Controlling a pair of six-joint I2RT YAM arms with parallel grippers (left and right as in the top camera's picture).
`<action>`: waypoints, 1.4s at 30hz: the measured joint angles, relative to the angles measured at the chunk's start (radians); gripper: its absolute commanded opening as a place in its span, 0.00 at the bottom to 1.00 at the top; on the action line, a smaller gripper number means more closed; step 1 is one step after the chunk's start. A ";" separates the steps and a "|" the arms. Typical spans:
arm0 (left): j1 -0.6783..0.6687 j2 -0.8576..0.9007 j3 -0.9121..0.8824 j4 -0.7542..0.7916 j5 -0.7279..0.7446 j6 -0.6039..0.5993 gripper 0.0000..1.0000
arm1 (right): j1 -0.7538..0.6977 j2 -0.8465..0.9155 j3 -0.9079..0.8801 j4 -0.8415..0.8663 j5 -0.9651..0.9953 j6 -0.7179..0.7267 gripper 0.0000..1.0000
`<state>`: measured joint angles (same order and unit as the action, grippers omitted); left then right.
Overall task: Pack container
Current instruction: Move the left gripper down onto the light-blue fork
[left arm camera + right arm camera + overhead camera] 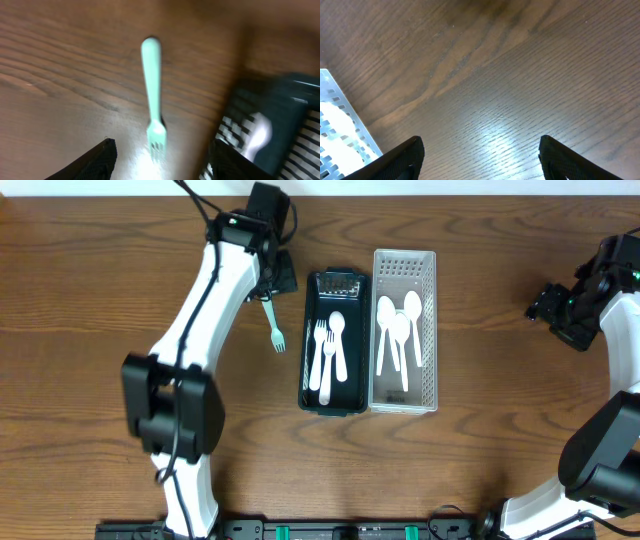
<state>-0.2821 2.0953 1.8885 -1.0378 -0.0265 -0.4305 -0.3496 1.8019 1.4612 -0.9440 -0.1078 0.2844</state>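
A pale green plastic fork (pixel 274 324) lies on the wooden table left of a black tray (pixel 312 370) that holds white forks and a spoon. A white perforated tray (pixel 430 330) beside it holds several white spoons. My left gripper (pixel 272 280) hovers above the fork's handle end. In the left wrist view the fork (pixel 153 95) lies between my open fingers (pixel 162 160), untouched, with the black tray (pixel 280 130) to the right. My right gripper (pixel 552 308) is open and empty over bare table at the far right, and its wrist view shows the open fingers (pixel 481 155).
The white tray's corner (pixel 340 130) shows at the left edge of the right wrist view. Bare wooden table (pixel 100 300) surrounds the trays on both sides.
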 measured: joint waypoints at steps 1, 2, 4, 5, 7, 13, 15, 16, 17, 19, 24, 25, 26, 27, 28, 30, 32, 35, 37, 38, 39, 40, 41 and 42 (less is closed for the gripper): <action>0.003 0.023 -0.001 0.001 -0.002 0.000 0.62 | 0.000 0.000 0.000 0.000 0.000 0.000 0.77; 0.005 0.056 -0.002 0.003 -0.004 0.000 0.62 | 0.000 0.000 0.000 0.000 0.000 0.000 0.77; 0.007 0.101 -0.003 0.002 -0.004 -0.006 0.62 | 0.000 0.000 0.000 -0.002 0.000 0.000 0.77; 0.008 0.117 -0.003 0.002 -0.004 -0.012 0.62 | 0.000 0.000 0.000 -0.003 0.000 0.000 0.77; 0.010 0.150 -0.004 0.001 -0.004 -0.024 0.62 | 0.000 0.000 0.000 -0.006 0.000 0.000 0.77; 0.027 0.224 -0.005 0.001 -0.003 -0.045 0.61 | 0.000 0.000 0.000 -0.016 0.000 0.000 0.77; 0.032 0.238 -0.005 0.002 -0.003 -0.045 0.57 | 0.000 0.000 0.000 -0.016 0.000 0.000 0.77; 0.033 0.243 -0.005 0.002 -0.003 -0.045 0.56 | 0.000 0.000 0.000 -0.016 0.000 0.000 0.77; 0.033 0.247 -0.006 0.002 -0.003 -0.046 0.55 | 0.000 0.000 0.000 -0.016 0.000 0.000 0.77; 0.034 0.248 -0.006 0.005 -0.003 -0.045 0.52 | 0.000 0.000 0.000 -0.017 0.000 0.000 0.77; 0.033 0.248 -0.006 0.014 0.006 -0.042 0.39 | 0.000 0.000 0.000 -0.017 0.000 0.000 0.76; 0.033 0.248 -0.007 0.014 0.009 -0.042 0.37 | 0.000 0.000 0.000 -0.017 0.000 0.000 0.76; 0.033 0.248 -0.007 0.014 0.012 -0.042 0.33 | 0.000 0.000 0.000 -0.017 0.000 0.000 0.76; 0.033 0.248 -0.007 0.014 0.014 -0.044 0.29 | 0.000 0.000 0.000 -0.017 0.000 0.000 0.76; 0.033 0.248 -0.007 0.013 0.018 -0.041 0.24 | 0.000 0.000 0.000 -0.017 0.000 0.000 0.76; 0.033 0.248 -0.007 0.010 0.021 -0.043 0.09 | 0.000 0.000 0.000 -0.017 0.000 0.000 0.76; 0.033 0.248 -0.008 0.005 0.021 -0.044 0.06 | 0.000 0.000 0.000 -0.018 0.000 0.000 0.75; 0.033 0.248 -0.008 -0.003 0.020 -0.040 0.06 | 0.000 0.000 0.000 -0.024 0.000 0.000 0.75; 0.033 0.248 -0.008 -0.011 0.020 -0.036 0.06 | 0.000 0.000 0.000 -0.027 0.000 0.000 0.75; 0.033 0.248 -0.008 -0.017 0.020 -0.028 0.06 | 0.000 0.000 0.000 -0.028 0.000 0.000 0.75; 0.033 0.248 -0.008 -0.028 0.020 -0.016 0.06 | 0.000 0.000 0.000 -0.029 0.000 0.000 0.75; 0.034 0.248 -0.007 -0.045 0.020 -0.005 0.06 | 0.000 0.000 0.000 -0.031 0.000 0.000 0.75; 0.034 0.247 -0.006 -0.069 0.020 0.008 0.06 | 0.000 0.000 0.000 -0.032 0.000 0.000 0.75; 0.034 0.245 -0.004 -0.094 0.020 0.022 0.06 | 0.000 0.000 0.000 -0.033 0.000 0.000 0.75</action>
<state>-0.2485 2.3402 1.8847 -1.1316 -0.0067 -0.4084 -0.3496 1.8019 1.4612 -0.9768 -0.1078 0.2844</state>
